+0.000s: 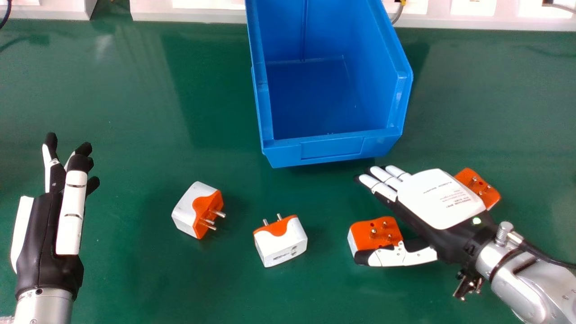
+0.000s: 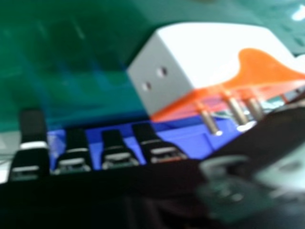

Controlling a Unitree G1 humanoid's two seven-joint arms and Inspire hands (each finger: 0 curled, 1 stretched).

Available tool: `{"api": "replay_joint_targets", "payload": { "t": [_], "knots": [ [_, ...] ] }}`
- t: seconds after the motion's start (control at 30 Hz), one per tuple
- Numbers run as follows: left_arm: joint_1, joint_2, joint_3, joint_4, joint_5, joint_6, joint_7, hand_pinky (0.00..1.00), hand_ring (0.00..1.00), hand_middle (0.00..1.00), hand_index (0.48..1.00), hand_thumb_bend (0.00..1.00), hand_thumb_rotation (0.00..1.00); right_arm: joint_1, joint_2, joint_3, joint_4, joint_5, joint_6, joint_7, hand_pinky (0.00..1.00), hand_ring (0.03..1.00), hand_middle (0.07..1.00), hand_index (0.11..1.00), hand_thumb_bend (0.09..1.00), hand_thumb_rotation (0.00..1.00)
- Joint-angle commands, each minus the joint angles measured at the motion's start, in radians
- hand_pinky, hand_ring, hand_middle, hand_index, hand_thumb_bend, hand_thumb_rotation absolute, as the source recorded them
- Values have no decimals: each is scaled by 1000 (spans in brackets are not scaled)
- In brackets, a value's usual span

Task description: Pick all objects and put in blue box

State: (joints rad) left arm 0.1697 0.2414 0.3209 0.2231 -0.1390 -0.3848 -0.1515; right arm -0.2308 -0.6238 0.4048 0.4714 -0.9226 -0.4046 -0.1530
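My right hand (image 1: 438,198) is low over the table at the right in the head view, fingers straight and thumb stretched along the near side of an orange and white adapter (image 1: 377,234). In the right hand view that adapter (image 2: 214,57) lies between the thumb and the extended fingers (image 2: 114,150), not enclosed. Another orange adapter (image 1: 479,186) is partly hidden behind the hand. Two more white and orange adapters (image 1: 198,209) (image 1: 281,240) lie left of it. The blue box (image 1: 335,148) stands empty at the back. My left hand (image 1: 49,225) rests open at the left.
The green table (image 1: 135,279) carries everything. White panels (image 1: 189,15) run along its far edge behind the box. A black cable (image 1: 546,258) runs along my right forearm.
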Motion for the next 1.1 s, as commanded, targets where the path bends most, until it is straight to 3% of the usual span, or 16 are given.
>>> {"api": "replay_joint_targets", "payload": {
  "t": [0.0, 0.27, 0.73, 0.8, 0.93, 1.07],
  "knots": [
    [-3, 10, 7, -22, -8, -6, -3, 900, 939, 941, 947, 466, 1000, 0, -35, 15, 25, -20, 26, 25, 860, 945, 969, 937, 511, 934],
    [5, 11, 9, -34, -8, -3, -4, 903, 942, 944, 946, 466, 1000, -2, -65, 43, 1, -24, 12, 24, 869, 945, 968, 941, 526, 832],
    [4, 11, 7, -41, -3, -5, -2, 876, 928, 933, 939, 465, 1000, -23, -72, 67, -9, -44, 23, 37, 834, 923, 950, 919, 523, 389],
    [6, 10, 7, -45, -5, -4, -3, 875, 926, 930, 936, 468, 1000, -32, -72, 78, 0, -49, 25, 28, 824, 918, 944, 913, 517, 380],
    [9, 13, 4, -48, 4, -6, -3, 878, 929, 932, 940, 474, 1000, -51, -66, 96, 27, -45, 17, 6, 812, 907, 930, 899, 510, 364],
    [10, 10, 5, -55, 0, -1, -2, 879, 930, 929, 939, 464, 1000, -70, -60, 118, 40, -55, 22, 2, 810, 902, 923, 896, 461, 453]
  ]
}}
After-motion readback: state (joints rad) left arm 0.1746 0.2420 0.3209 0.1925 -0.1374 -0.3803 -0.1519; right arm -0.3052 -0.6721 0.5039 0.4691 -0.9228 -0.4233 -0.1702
